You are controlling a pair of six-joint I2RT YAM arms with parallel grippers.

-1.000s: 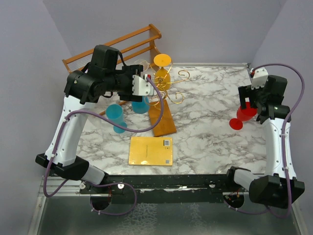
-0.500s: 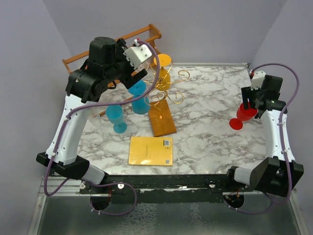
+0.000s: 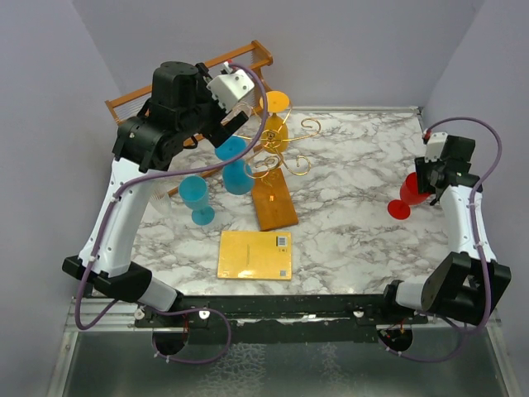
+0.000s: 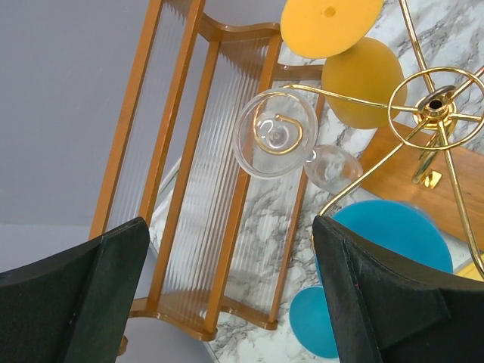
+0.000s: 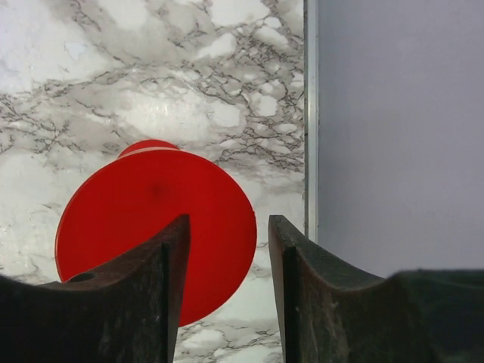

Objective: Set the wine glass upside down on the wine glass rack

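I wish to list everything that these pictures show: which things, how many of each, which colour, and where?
wine glass rack: one, gold wire on brown base, back centre.
yellow glass: one, yellow, hanging upside down on rack.
clear glass: one, transparent, hanging on a rack arm.
blue glasses: two, blue, left of rack's base.
red glass: one, red, right side.
flat card: one, yellow, front centre.
slatted shelf: one, brown, back left.
table: one, white marble.
left tool: one, black, open, above shelf.
right tool: one, black, closing, above red glass.
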